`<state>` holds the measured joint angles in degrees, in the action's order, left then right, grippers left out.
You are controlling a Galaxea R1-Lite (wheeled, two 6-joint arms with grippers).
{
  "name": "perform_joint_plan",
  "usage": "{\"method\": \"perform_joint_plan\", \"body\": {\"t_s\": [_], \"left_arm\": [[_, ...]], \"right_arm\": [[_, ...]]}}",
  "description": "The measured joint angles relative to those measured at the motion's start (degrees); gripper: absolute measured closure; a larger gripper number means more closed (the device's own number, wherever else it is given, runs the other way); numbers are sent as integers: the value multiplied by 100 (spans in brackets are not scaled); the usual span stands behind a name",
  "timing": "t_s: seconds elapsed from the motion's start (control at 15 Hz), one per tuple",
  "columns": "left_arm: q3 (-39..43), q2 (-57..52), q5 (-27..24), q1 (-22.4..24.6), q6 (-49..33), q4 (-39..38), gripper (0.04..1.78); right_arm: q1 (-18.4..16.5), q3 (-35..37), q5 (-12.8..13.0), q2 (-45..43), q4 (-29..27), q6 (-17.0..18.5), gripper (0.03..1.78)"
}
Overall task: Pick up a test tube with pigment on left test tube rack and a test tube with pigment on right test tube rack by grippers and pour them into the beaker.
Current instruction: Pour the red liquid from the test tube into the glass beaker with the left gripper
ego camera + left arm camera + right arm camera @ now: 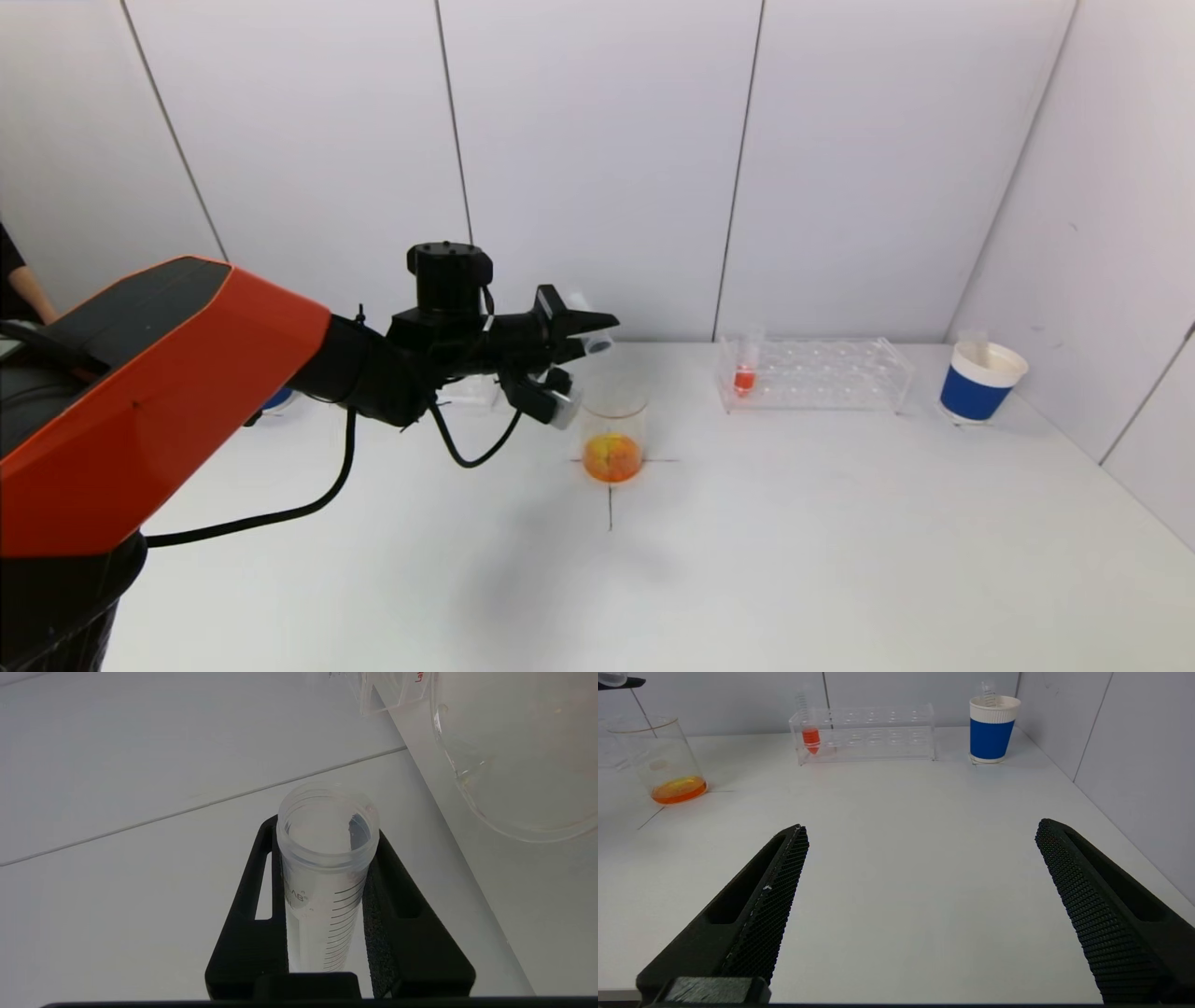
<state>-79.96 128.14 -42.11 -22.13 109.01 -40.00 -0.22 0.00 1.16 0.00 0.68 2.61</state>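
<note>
white table (794, 541); left end effector (583, 350) clamps empty test tube (327, 868) above beaker (613, 439); right end effector (920, 905) apart

Empty clear test tube (327, 877) held tilted above beaker (613, 439) of orange liquid, red-filled tube (745, 371) upright in right rack (812, 375)

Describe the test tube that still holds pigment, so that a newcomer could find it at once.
Start at the white table and find the clear plastic rack near the back wall, beside the blue and white paper cup. The clear test tube stands at the rack's end nearest the glass beaker. Only it holds red-orange liquid.
</note>
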Motion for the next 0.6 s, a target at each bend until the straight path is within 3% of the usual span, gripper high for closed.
{"method": "perform_joint_plan", "body": {"t_s": [0.6], "left_arm": [[20, 6, 66, -48, -363, -73, 135]], "right_arm": [[1, 0, 2, 0, 0, 2, 4]]}}
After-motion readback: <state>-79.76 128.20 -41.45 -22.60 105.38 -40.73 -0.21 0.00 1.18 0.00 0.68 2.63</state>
